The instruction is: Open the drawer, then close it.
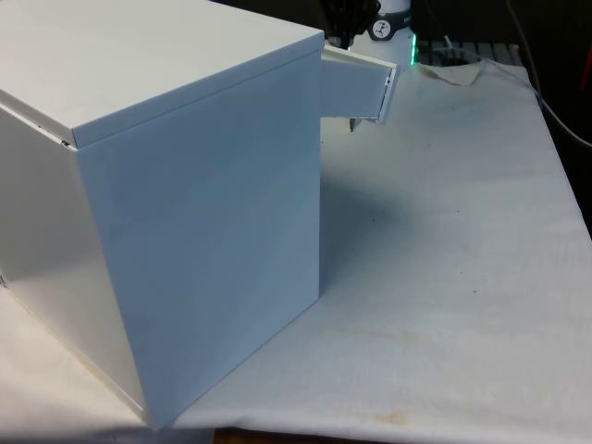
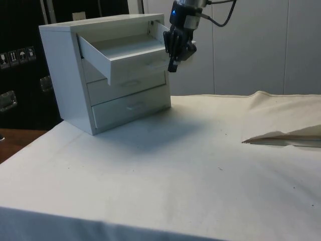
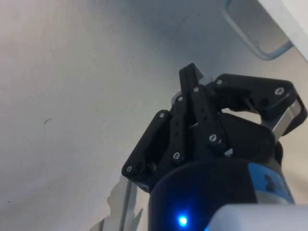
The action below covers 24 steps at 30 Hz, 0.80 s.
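Side view: top drawer pulled out of the chest of drawers, gripper at its front.

White cloth bare in the foreground; beyond it the chest, lower two drawers flush. Gripper hangs just beside the open drawer's front, fingers pinched together, gripping nothing; handle near but free. Likely placed there to push the drawer home.

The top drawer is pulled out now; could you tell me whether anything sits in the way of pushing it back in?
Nothing visible does. The top drawer looks empty in the side view, and the pincer hangs just beside its front, fingers closed together, with no object between it and the chest of drawers.
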Motion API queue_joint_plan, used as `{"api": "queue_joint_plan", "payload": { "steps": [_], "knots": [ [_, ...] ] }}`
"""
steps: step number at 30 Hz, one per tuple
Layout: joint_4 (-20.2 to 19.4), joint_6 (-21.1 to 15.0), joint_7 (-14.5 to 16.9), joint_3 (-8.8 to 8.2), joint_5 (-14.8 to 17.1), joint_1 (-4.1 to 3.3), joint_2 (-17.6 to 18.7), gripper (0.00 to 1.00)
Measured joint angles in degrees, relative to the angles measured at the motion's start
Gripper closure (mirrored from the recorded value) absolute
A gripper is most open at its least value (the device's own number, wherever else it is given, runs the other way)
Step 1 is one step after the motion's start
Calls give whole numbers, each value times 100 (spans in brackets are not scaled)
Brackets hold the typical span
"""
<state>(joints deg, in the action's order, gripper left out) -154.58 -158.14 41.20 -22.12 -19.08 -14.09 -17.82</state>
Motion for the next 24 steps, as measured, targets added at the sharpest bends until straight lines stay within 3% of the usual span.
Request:
{"api": "queue_joint_plan", "payload": {
  "steps": [15, 24],
  "knots": [
    [40, -29, -218, 23, -682, 23, 40, 100],
    [361, -201, -298, 52, -831, 23, 516, 100]
  ]
}}
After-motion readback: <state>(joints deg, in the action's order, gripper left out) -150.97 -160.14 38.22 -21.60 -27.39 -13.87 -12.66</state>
